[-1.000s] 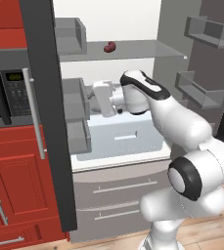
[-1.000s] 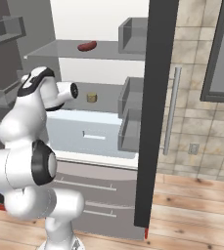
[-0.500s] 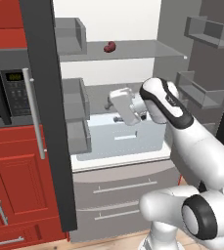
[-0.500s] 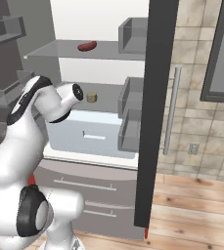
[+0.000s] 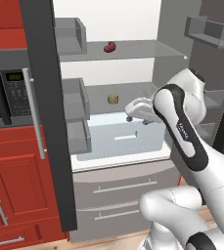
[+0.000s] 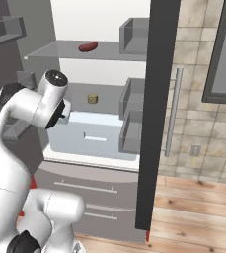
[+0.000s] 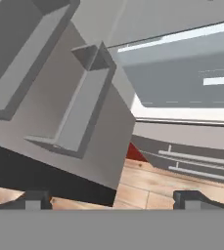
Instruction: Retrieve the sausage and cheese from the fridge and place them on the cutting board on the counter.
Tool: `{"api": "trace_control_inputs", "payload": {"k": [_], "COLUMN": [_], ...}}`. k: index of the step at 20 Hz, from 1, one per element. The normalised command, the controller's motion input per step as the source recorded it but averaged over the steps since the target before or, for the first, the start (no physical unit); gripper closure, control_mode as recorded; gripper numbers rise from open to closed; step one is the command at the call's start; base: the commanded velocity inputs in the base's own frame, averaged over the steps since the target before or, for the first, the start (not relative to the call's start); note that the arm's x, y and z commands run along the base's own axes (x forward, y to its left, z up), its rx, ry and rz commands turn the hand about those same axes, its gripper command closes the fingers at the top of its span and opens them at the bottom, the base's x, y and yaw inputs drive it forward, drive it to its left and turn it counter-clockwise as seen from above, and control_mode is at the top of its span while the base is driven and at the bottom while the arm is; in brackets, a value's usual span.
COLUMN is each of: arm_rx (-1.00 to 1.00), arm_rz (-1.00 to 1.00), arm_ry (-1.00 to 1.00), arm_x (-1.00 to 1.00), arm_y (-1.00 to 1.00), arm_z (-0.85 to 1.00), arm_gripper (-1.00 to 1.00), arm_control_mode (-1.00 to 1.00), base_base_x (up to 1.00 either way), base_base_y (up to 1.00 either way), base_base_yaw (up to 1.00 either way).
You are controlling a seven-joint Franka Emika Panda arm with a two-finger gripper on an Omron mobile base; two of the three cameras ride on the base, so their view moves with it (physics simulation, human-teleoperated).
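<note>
The white, glossy arm is bending in front of the open fridge (image 5: 128, 161), its dark-banded joints rounded and smooth. The claw (image 5: 137, 118) is hanging at the arm's tip, just in front of the pale blue crisper drawer (image 5: 123, 139); in the hand view its two small dark fingertips (image 7: 35, 199) are standing far apart at the bottom corners, so the claw is spread wide and holding nothing. That view is looking down past a boxy grey door bin (image 7: 79, 110) toward a strip of plank wood floor (image 7: 147, 188) and the fridge's grey base drawers.

The base drawers (image 5: 118, 190) are flat brushed grey panels with thin bar pulls. Above them the crisper drawer is sitting as a translucent, rectangular tub with a slim white handle.

Beyond it, the cheese (image 5: 113, 99) is resting on the grey middle shelf, a short pale tan puck, near the claw but not touching it. Higher and farther back, the sausage (image 5: 109, 47) is lying on the clear glass top shelf (image 5: 147, 51), a small curved reddish-brown link.

To the left, a black-and-grey microwave (image 5: 8, 93) is sitting in red panelled cabinets (image 5: 15, 180). In the right base view, beige tiled wall (image 6: 198, 113) is showing behind the dark-edged door.
</note>
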Motion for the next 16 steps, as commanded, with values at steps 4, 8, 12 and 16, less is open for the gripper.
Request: {"api": "trace_control_inputs", "payload": {"k": [4, 8, 12, 16], "arm_rx": [-0.38, -0.22, -0.15, -0.11], "arm_rz": [-0.11, -0.11, -0.21, -0.12], "arm_ry": [-0.04, -0.09, -0.07, -0.11], "arm_x": [-0.64, -0.42, -0.45, -0.33], "arm_y": [-0.45, -0.08, 0.00, 0.00], "arm_z": [0.47, 0.51, 0.47, 0.24], "arm_gripper": [-1.00, -1.00, -1.00, -1.00], "arm_control_mode": [-1.00, -1.00, -1.00, -1.00], "base_base_x": [0.00, 0.00, 0.00, 0.00], "base_base_y": [0.00, 0.00, 0.00, 0.00], "base_base_yaw": [0.00, 0.00, 0.00, 0.00]}}
